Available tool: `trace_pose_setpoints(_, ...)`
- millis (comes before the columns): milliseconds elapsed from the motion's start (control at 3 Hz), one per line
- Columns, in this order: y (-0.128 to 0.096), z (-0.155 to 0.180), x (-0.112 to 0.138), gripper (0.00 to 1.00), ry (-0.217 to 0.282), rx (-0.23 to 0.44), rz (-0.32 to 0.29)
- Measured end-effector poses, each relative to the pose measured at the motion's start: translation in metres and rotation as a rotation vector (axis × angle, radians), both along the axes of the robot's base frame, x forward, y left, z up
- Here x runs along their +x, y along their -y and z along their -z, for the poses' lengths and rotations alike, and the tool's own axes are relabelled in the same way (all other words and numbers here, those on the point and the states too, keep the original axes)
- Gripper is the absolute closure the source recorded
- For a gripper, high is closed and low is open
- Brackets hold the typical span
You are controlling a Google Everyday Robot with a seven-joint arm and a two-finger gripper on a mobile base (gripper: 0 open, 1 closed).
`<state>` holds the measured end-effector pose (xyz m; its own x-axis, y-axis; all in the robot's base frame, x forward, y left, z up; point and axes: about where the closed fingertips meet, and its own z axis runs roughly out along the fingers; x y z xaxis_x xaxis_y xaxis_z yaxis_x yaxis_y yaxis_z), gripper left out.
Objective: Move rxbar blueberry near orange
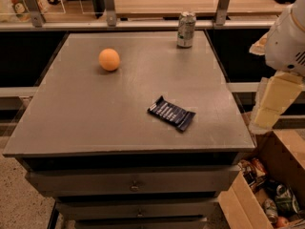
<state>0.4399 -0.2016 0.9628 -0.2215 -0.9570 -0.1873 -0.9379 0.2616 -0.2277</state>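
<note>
Rxbar blueberry (171, 113): lies flat on the bench (86, 123), front right of centre, turned at a slant to the bench edges, touching nothing.
Orange (109, 59): sits at the back left of the bench, well apart from the bar.
Gripper (272, 104): hangs off the right edge of the bench, beside it and not above it, apart from the bar.
Jaws: fully open; nothing is seen held.
Handling: the bar is likely light, thin and a little flexible, with a slick wrapper that may slide or crinkle.
Where to hold: probably across the narrow width at mid-length, coming down from above, not by the crimped ends.
Risk: the orange is round and may roll if nudged.
Also there: a silver can (186, 29) at the back edge, right of the orange.
</note>
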Motion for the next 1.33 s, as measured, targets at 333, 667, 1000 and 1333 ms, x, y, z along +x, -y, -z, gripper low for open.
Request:
trace_pose_setpoints(333, -0.024, 0.017, 0.005, 0.00, -0.006, -0.021, -0.001)
trace_pose_setpoints(667, -0.048, 0.044, 0.014, 0.00, -0.029, -0.043, 0.000)
trace_pose_setpoints(1000, -0.070, 0.073, 0.024, 0.00, -0.076, -0.037, 0.009)
trace_pose_setpoints(1333, -0.088, 0.095, 0.031, 0.00, -0.128, -0.022, 0.022)
